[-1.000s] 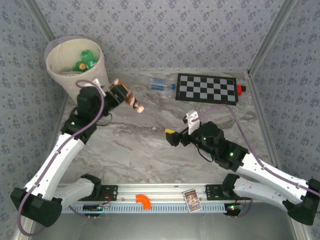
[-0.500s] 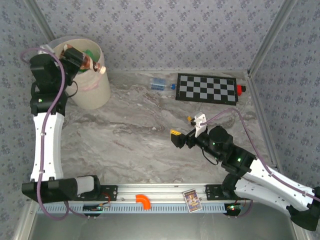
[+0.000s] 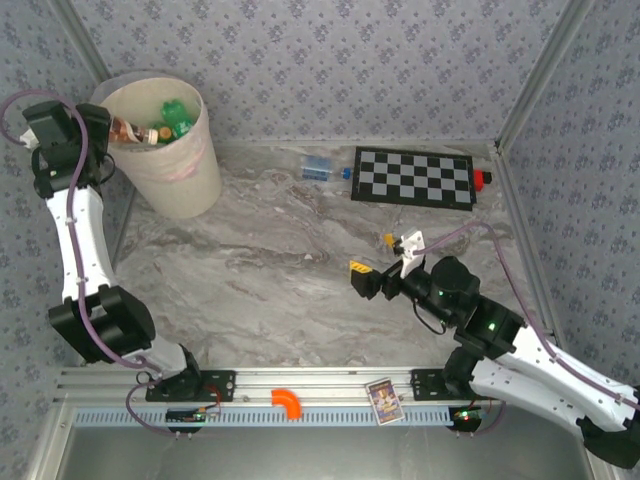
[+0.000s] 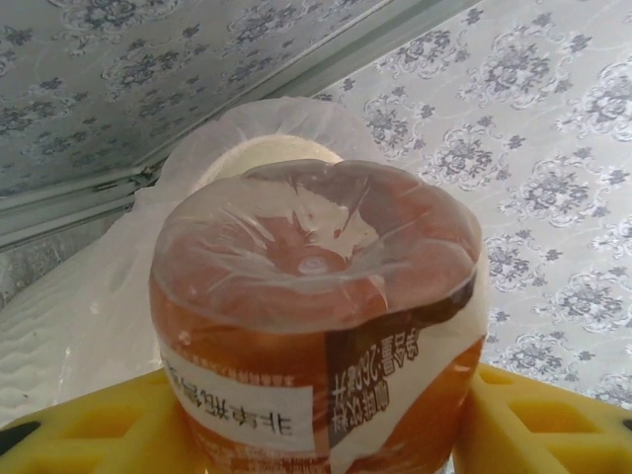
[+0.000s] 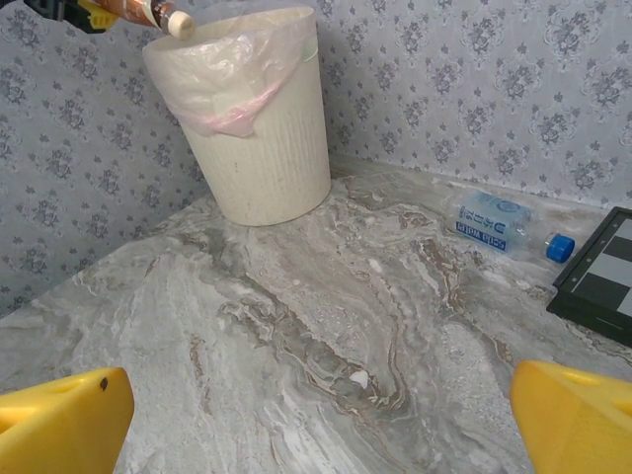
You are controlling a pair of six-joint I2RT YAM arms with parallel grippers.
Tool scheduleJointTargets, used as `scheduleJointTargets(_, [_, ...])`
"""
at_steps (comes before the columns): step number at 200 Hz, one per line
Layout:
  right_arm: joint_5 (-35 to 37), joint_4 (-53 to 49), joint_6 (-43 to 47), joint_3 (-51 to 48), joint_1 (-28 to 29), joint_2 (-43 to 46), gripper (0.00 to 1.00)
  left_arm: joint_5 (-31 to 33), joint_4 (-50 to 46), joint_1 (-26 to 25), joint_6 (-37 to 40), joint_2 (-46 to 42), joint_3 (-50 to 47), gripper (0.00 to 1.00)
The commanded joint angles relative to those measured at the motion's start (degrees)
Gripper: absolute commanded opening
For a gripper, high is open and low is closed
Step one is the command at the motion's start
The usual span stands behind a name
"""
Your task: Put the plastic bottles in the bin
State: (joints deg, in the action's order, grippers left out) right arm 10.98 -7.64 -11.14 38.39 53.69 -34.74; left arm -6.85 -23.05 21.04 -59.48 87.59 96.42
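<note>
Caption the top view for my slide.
Left gripper holds a brown bottle over the bin; right gripper open; clear bottle on table.

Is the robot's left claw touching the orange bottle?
Touching. In the left wrist view, the left claw squeezes the orange bottle, yellow fingers pressed against both sides.

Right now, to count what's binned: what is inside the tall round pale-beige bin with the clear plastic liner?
Green plastic bottles lie in the bin; its wall and the held orange-labelled bottle hide anything deeper.

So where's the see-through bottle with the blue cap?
In the top view, the clear bottle lies on the table by the back wall, just left of the checkerboard and right of the bin.
</note>
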Motion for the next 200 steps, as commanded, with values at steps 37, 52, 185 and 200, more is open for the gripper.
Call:
scheduleJointTargets(37, [1.6, -2.4, -1.0, -0.1, -0.2, 1.1, 1.00, 0.2, -6.0, -0.1, 1.6, 7.9, 13.8, 0.61])
scheduleJointTargets(52, [1.6, -2.3, -0.9, -0.2, -0.2, 1.1, 1.00, 0.3, -7.7, -0.1, 2.1, 9.2, 16.3, 0.77])
scheduleJointTargets(185, [1.0, -1.6, -1.1, -0.7, -0.3, 0.2, 1.00, 4.8, -15.3, -6.2, 11.4, 10.3, 27.3, 1.00])
scheduleJointTargets(200, [1.1, -1.9, -1.2, -0.6, -0.2, 0.2, 1.00, 5.2, -15.2, -8.2, 12.5, 9.9, 26.4, 1.00])
